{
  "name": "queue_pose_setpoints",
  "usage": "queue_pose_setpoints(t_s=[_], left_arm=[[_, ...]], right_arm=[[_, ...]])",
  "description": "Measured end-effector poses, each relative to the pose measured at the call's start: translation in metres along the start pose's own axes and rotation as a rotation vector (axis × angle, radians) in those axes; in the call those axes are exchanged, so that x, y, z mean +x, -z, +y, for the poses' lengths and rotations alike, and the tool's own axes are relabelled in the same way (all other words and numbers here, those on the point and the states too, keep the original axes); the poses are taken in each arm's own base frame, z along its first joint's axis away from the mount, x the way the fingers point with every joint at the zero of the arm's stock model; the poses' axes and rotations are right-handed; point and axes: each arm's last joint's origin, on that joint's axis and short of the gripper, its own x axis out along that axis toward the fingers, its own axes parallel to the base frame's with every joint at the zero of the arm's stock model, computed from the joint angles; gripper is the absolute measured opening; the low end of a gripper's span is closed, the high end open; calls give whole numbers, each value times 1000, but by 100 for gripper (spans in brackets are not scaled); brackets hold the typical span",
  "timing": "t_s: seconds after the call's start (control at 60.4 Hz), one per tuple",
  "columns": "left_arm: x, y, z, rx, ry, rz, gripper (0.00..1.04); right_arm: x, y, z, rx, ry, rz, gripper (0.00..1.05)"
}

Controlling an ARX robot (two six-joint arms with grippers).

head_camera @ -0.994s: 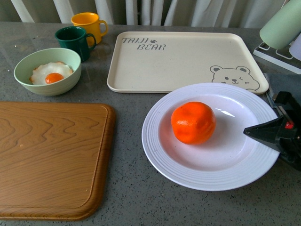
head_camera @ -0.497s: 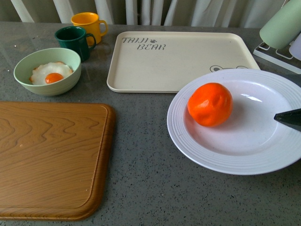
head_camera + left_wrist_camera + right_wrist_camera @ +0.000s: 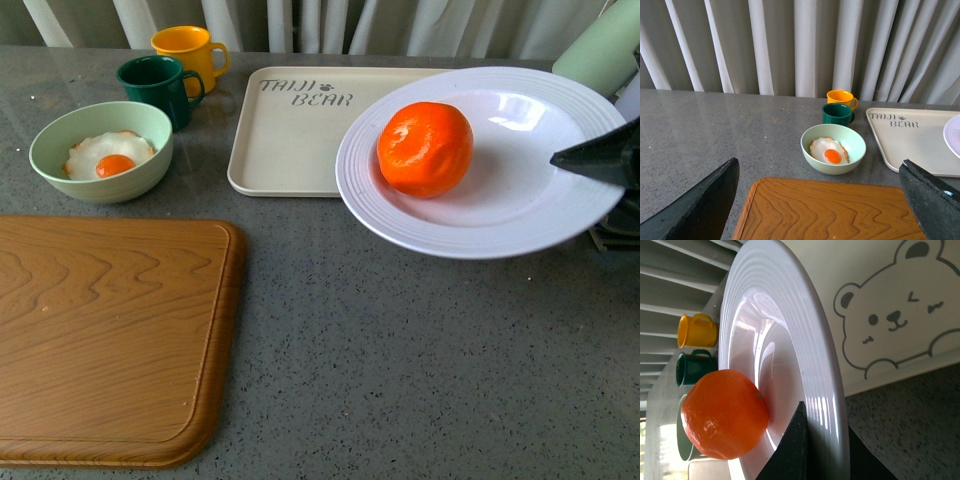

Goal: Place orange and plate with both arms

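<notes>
The orange point(image 3: 425, 148) lies in the white ribbed plate point(image 3: 510, 225), left of its middle. My right gripper point(image 3: 598, 160) is shut on the plate's right rim and holds it in the air over the right part of the cream bear tray point(image 3: 290, 140). In the right wrist view the orange point(image 3: 724, 414) rests in the plate point(image 3: 815, 355) beside my gripper point(image 3: 822, 450), whose jaws pinch the rim. My left gripper point(image 3: 820, 200) is open and empty above the wooden board point(image 3: 835, 210). It does not show in the front view.
A pale green bowl point(image 3: 55, 165) with a fried egg point(image 3: 108, 156), a dark green mug point(image 3: 158, 88) and a yellow mug point(image 3: 190, 48) stand at the back left. The wooden board point(image 3: 105, 340) lies front left. A pale green cup point(image 3: 600, 50) on a rack stands back right.
My right gripper has lifted the plate with the orange off the table and carried it up and back, over the bear tray. The orange has stayed in the plate.
</notes>
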Motion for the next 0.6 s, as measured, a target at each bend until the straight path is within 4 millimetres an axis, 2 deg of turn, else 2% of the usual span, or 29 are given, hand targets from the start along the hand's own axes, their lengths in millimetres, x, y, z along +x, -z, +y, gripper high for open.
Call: queue_pose_setpoints(t_s=[0.298,0.596], left_arm=[[0,0,0,0,0,0,96],[0,0,0,0,0,0,96]], right_arm=[[49,-14,8,10,-6,4,3],[90,-21,12,27,12,14,3]])
